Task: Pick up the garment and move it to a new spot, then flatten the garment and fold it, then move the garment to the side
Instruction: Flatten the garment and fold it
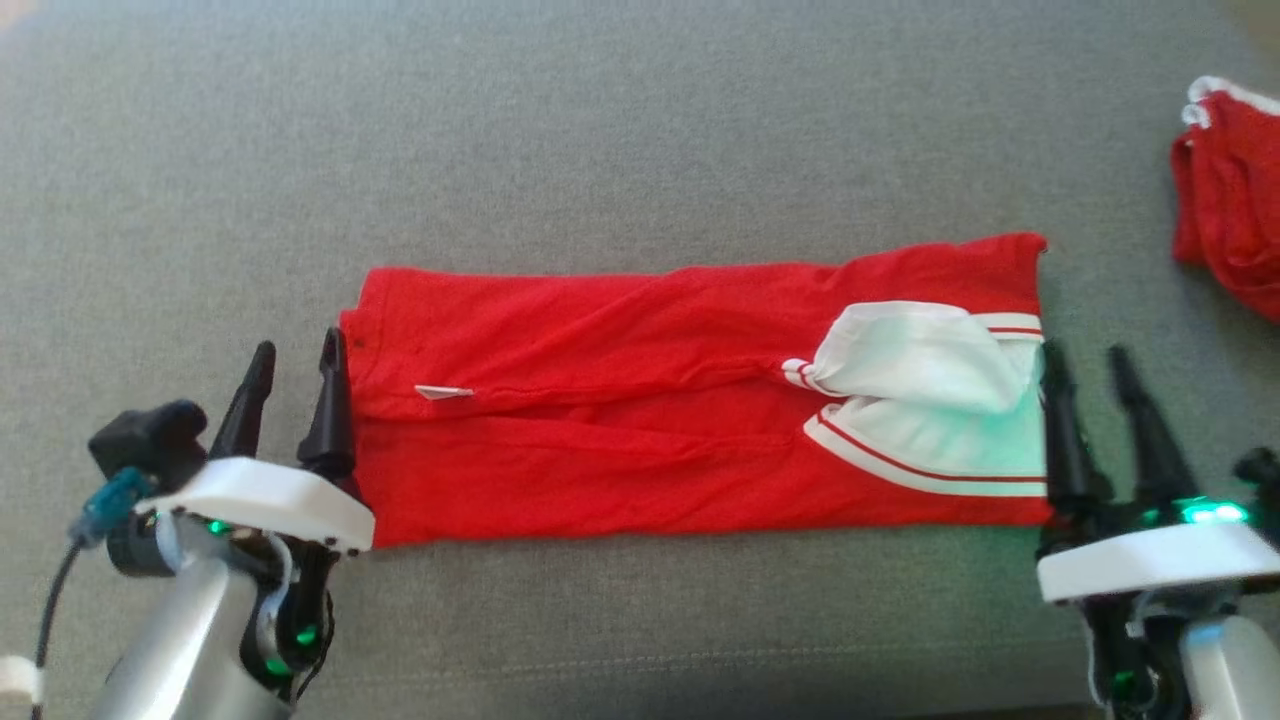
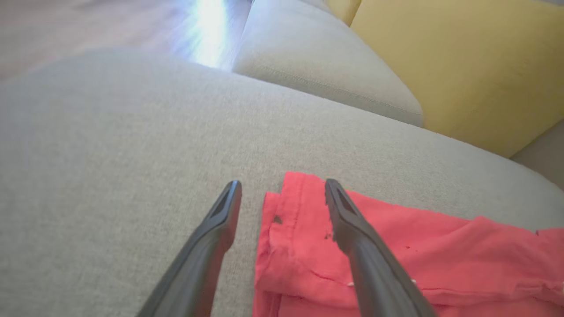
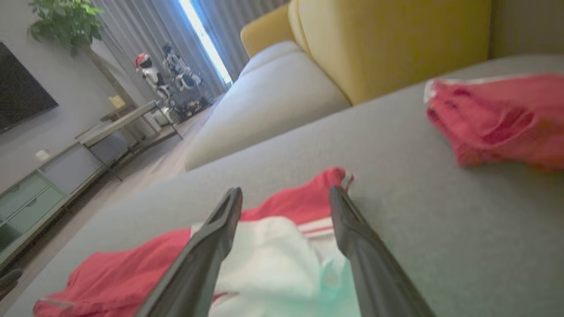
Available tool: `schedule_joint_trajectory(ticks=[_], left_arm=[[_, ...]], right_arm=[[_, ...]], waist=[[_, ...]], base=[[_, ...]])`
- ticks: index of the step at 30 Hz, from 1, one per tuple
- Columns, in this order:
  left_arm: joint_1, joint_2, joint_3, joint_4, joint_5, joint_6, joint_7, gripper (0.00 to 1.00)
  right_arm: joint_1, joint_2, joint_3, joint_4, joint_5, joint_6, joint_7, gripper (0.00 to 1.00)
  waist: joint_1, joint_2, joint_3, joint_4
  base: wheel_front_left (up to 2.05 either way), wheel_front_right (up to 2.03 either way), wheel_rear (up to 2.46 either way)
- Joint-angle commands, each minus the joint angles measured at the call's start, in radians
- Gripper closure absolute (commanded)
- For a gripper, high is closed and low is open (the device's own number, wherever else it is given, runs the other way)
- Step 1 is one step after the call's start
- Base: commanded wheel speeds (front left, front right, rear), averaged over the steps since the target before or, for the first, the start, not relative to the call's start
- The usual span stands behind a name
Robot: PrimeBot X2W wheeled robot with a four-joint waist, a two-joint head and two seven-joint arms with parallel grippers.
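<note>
The garment is red with white, red-striped trim at its right end. It lies folded in a long band across the grey sofa seat. My left gripper stands open at the garment's left edge, its inner finger over the hem. My right gripper is open at the right edge, beside the white trim. Neither holds cloth.
A second red garment with a white edge lies crumpled at the far right. Yellow back cushions rise behind the seat. A neighbouring grey seat cushion lies beyond, with a TV cabinet across the room.
</note>
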Motion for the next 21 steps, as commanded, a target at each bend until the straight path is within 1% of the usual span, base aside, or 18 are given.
schedule_joint_trajectory(ticks=[1, 4, 6, 9, 15, 21], left_arm=[[0.0, 0.027, 0.047, -0.057, 0.063, 0.021, -0.012, 0.0], [0.03, -0.003, 0.084, -0.156, 0.18, 0.045, -0.013, 0.0], [0.063, -0.028, 0.102, -0.212, 0.242, 0.049, -0.013, 0.0], [0.117, -0.056, 0.114, -0.261, 0.31, 0.046, -0.014, 0.0], [0.221, -0.085, 0.104, -0.262, 0.375, 0.047, -0.014, 0.0], [0.259, -0.093, 0.119, -0.259, 0.402, 0.047, -0.014, 0.0]], right_arm=[[-0.011, 0.006, -0.002, -0.058, -0.034, -0.001, -0.035, 0.0], [-0.02, 0.019, -0.021, -0.092, -0.111, -0.001, -0.062, 0.0], [-0.019, 0.025, -0.029, -0.098, -0.163, -0.001, -0.052, 0.0], [-0.007, 0.032, -0.028, -0.105, -0.227, -0.001, -0.026, 0.0], [0.036, 0.042, -0.007, -0.11, -0.279, -0.001, 0.009, 0.0], [0.056, 0.048, 0.0, -0.108, -0.29, -0.001, 0.023, 0.0]], waist=[[0.0, 0.0, -0.017, -0.004], [0.0, 0.0, -0.045, -0.004], [0.0, 0.0, -0.067, -0.003], [0.0, 0.0, -0.101, 0.002], [0.0, 0.0, -0.155, 0.009], [0.0, 0.0, -0.174, 0.024]], base=[[0.0, 0.0, 0.0], [0.0, 0.0, 0.0], [0.0, 0.0, 0.0], [0.0, 0.0, 0.0], [0.0, 0.0, 0.0], [0.0, 0.0, 0.0]])
